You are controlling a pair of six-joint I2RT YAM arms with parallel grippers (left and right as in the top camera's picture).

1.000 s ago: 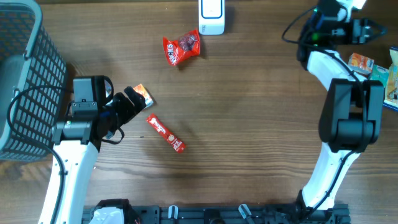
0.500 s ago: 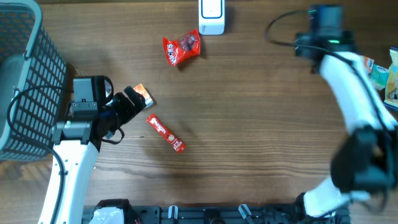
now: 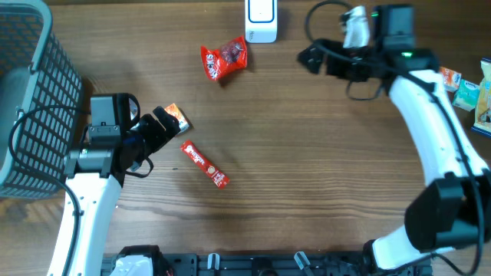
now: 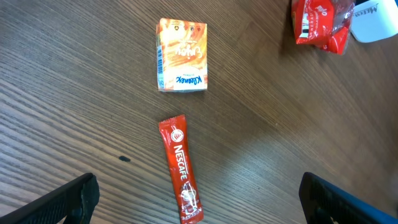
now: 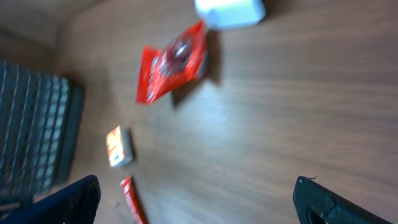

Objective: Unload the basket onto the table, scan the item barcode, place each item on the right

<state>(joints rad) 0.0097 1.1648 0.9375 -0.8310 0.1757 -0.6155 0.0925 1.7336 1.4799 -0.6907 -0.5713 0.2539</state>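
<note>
Both sets of jaws gape empty: the right gripper [image 3: 311,58], level with the crinkly red foil snack packet [image 3: 225,60] lying slantwise just beside the white plastic scanner [image 3: 261,21], looks nearer it than the left gripper [image 3: 163,129], which is near the small orange carton [image 4: 181,63].

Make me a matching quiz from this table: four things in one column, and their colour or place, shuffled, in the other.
1 snack bag
2 Nescafe stick
3 small box
4 wire basket

A grey, at the left edge of the table
B orange, lying flat
C red, beside the white scanner
D red, long, lying diagonally

Pairs: 1-C, 2-D, 3-B, 4-A
</note>
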